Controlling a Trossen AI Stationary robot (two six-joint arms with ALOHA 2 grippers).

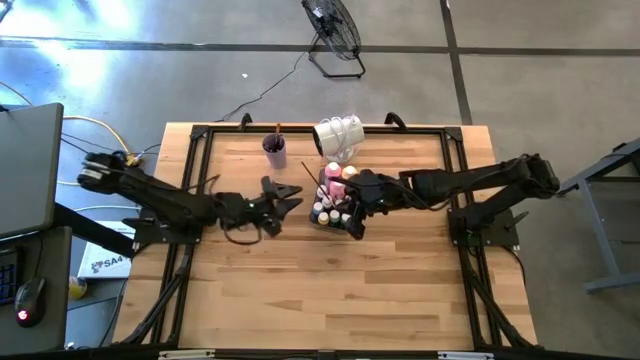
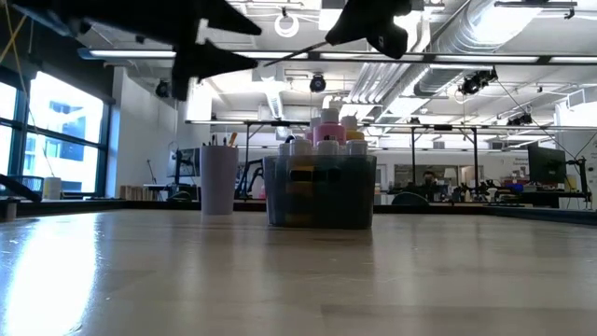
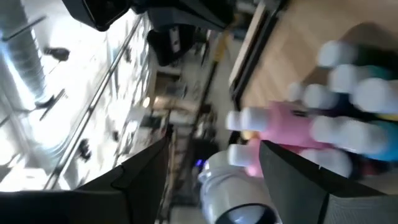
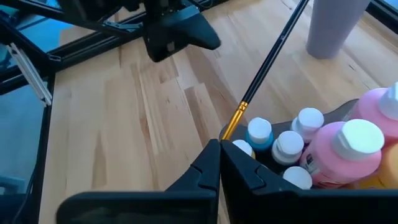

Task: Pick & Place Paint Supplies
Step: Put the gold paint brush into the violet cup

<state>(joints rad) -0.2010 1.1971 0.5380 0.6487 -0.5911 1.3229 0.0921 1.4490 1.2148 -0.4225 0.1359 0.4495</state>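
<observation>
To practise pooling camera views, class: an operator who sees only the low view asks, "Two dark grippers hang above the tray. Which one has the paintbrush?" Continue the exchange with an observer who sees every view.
Observer: The right gripper. Its fingers are shut on the paintbrush near the gold band.
Operator: Is the left one on it too?
Observer: No. From above, the left gripper is open and off the brush.
Operator: Where is the right one over the tray?
Observer: Above the tray's edge nearest the right arm, just over the small white-capped bottles.
</observation>
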